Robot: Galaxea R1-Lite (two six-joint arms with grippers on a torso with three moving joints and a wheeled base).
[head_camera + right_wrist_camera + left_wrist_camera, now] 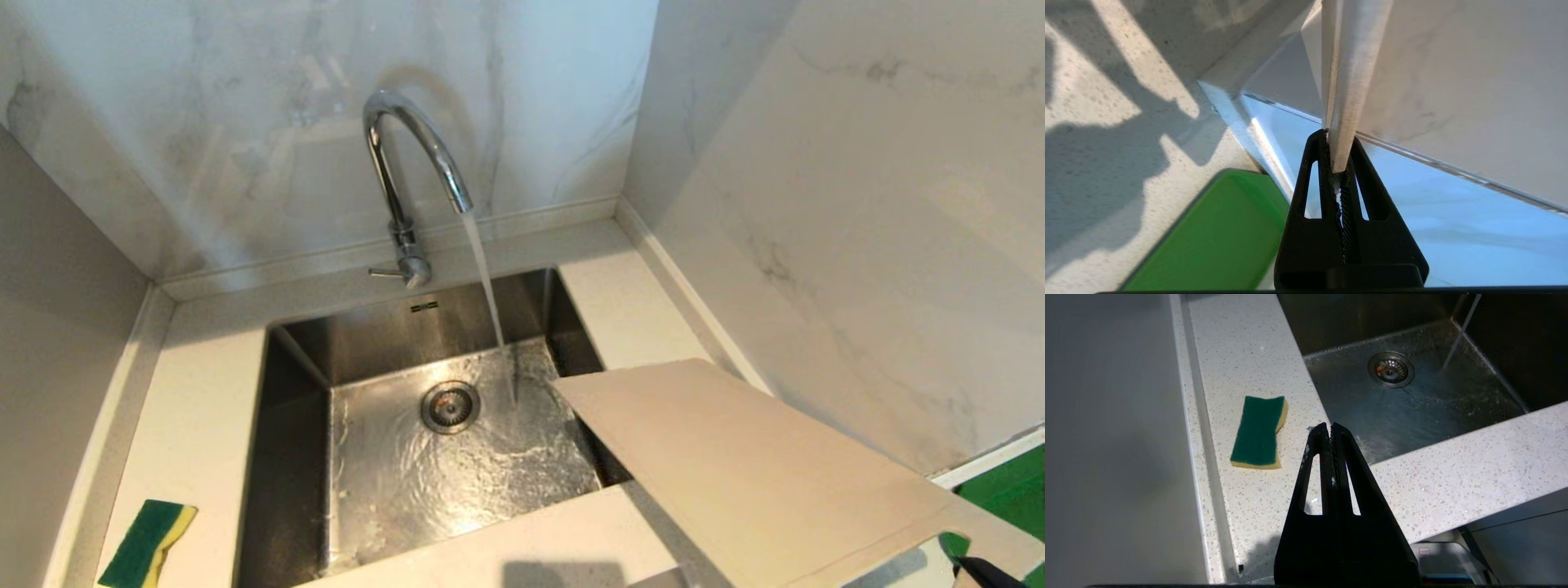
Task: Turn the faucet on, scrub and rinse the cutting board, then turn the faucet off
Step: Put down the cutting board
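- Right gripper: pinching the cutting board by its near edge, at the handle end; board held tilted, its far corner reaching out over the sink
- Faucet: beyond and to the left of the right gripper, at the back of the sink; water runs from the spout into the basin just clear of the board's far corner
- Green board: lies on the bench below the right gripper
- Left gripper: fingers pressed together, holding nothing, above the front bench edge; sponge lies on the bench just beyond it, apart from it
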